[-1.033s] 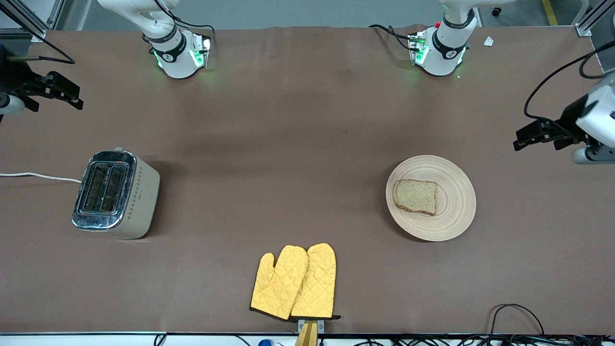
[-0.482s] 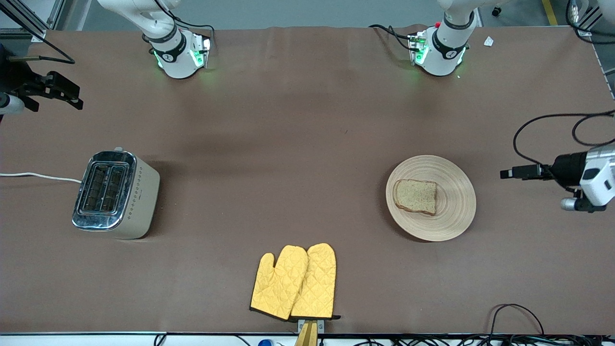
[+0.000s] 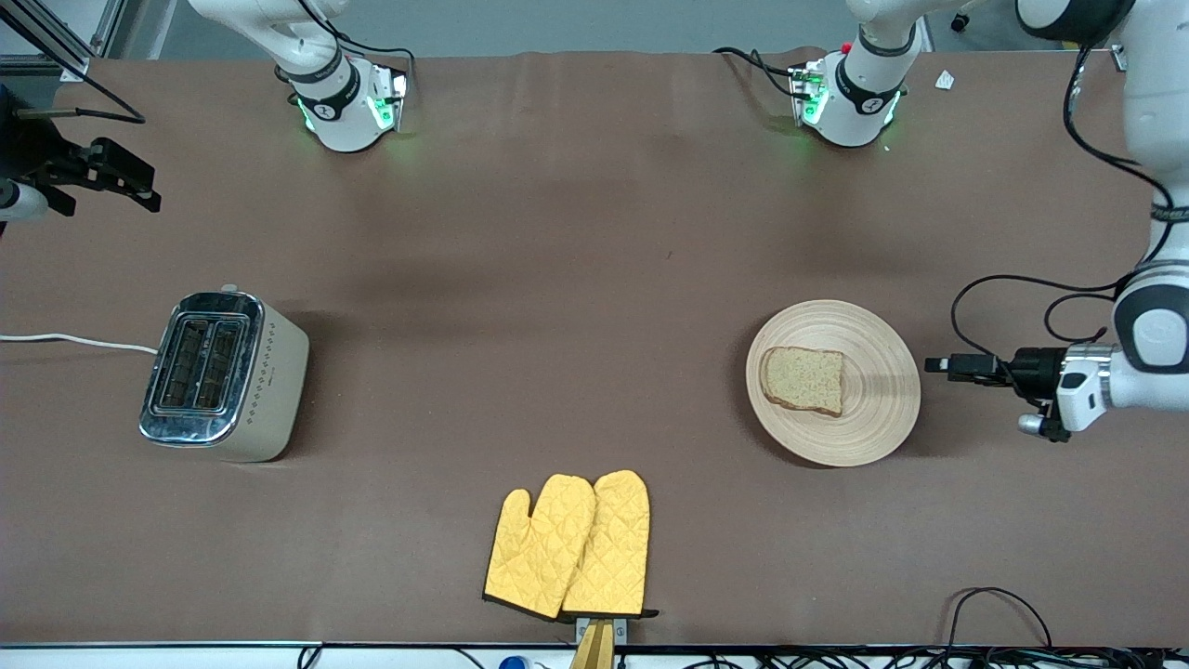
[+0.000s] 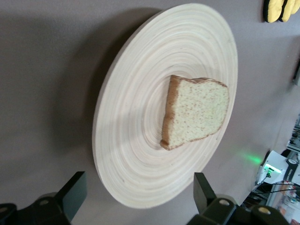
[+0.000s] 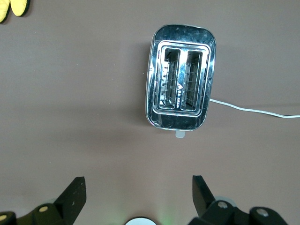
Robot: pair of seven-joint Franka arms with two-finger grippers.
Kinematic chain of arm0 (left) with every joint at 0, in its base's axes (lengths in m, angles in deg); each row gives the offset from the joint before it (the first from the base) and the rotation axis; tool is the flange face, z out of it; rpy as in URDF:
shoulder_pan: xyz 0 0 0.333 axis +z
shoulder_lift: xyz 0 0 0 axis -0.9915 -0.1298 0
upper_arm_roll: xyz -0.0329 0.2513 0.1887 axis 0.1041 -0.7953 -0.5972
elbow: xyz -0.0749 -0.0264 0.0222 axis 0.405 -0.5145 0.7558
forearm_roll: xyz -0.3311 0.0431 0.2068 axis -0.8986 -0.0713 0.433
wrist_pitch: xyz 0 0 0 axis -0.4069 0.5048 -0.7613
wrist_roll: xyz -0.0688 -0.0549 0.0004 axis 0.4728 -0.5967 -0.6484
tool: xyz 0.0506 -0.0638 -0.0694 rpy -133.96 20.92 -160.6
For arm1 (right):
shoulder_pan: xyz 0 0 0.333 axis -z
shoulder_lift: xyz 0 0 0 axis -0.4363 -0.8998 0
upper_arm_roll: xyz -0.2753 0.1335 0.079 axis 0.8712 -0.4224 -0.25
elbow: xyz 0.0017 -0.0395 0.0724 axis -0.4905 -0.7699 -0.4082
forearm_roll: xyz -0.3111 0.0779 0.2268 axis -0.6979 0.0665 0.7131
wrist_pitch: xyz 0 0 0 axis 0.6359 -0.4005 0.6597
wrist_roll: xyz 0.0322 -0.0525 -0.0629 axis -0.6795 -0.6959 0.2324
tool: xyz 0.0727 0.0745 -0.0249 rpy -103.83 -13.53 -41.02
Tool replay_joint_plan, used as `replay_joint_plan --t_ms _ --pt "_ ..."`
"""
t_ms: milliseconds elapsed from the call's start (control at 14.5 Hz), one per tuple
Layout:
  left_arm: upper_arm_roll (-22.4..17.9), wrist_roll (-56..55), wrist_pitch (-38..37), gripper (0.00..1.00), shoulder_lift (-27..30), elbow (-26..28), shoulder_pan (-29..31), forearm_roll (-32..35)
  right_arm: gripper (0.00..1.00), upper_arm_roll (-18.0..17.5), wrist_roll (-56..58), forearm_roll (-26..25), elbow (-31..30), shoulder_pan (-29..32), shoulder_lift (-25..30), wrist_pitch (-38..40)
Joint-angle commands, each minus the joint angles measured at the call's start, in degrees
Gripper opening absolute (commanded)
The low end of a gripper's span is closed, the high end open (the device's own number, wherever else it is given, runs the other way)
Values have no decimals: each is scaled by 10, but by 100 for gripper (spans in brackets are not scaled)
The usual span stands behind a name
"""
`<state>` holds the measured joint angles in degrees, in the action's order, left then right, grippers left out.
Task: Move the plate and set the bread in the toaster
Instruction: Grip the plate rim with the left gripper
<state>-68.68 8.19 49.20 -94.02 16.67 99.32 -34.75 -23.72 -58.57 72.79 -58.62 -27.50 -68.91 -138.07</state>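
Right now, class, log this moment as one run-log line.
left gripper: open beside round beige wooden plate | speckled bread slice: on plate | right gripper: open, waiting | chrome-topped toaster: empty

Light beige plate shows ringed grooves; speckled tan bread wears a darker crust. The toaster has a shiny chrome top, cream sides and a white cord. Bright yellow quilted mitts, black-edged, lie on the brown desk.

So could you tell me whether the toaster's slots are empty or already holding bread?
Empty. The right wrist view looks straight down into both slots of the toaster and shows only wire guides; the bread lies flat on the plate.
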Motion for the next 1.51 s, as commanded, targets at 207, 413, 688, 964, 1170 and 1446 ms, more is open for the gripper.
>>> replay_joint_plan --t_ms 207,413,688,964,1170,1446 --pt "4 55 4 100 -48 -28 4 -24 100 -2 -3 1 -13 0 16 -2" --pt "4 77 4 99 -65 -28 3 -39 100 -2 -3 1 -13 0 15 -2" --pt "4 106 4 70 -74 -28 3 -49 100 -2 -3 1 -14 0 16 -1" --pt "4 134 4 31 -81 -28 4 -51 100 -2 -2 1 -14 1 15 -1" --pt "4 161 4 13 -90 -28 6 -56 100 -1 -1 1 -14 1 15 -2" --pt "4 201 4 1 -94 -28 8 -72 100 -1 -1 1 -14 1 15 -2"
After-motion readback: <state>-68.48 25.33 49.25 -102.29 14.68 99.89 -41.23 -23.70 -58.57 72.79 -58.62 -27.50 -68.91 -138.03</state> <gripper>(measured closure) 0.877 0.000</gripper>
